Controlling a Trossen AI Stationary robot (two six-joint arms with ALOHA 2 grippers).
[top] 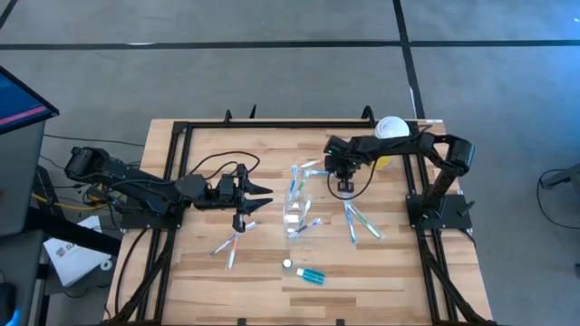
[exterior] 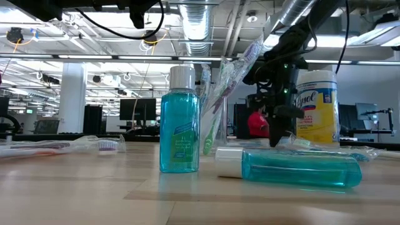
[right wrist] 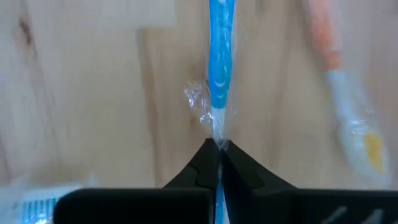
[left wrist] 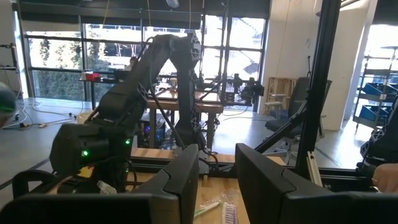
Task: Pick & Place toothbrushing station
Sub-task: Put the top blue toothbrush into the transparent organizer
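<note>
Slim plastic-wrapped blue toothbrush (right wrist: 220, 68), pinched

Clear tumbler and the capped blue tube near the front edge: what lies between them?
High view: a wrapped toothbrush beside the tumbler, then bare wood before the tube.

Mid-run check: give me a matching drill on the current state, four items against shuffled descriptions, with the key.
Column 1
1. right gripper
2. left gripper
3. small clear plastic tumbler
4. yellow cylindrical container with white lid

Column 2
A. stands by the far right corner of the wooden table
B. open, holding nothing
C. shut on a blue-handled toothbrush in clear wrap
D. holds several thin toothbrushes

Pairs: 1-C, 2-B, 3-D, 4-A
</note>
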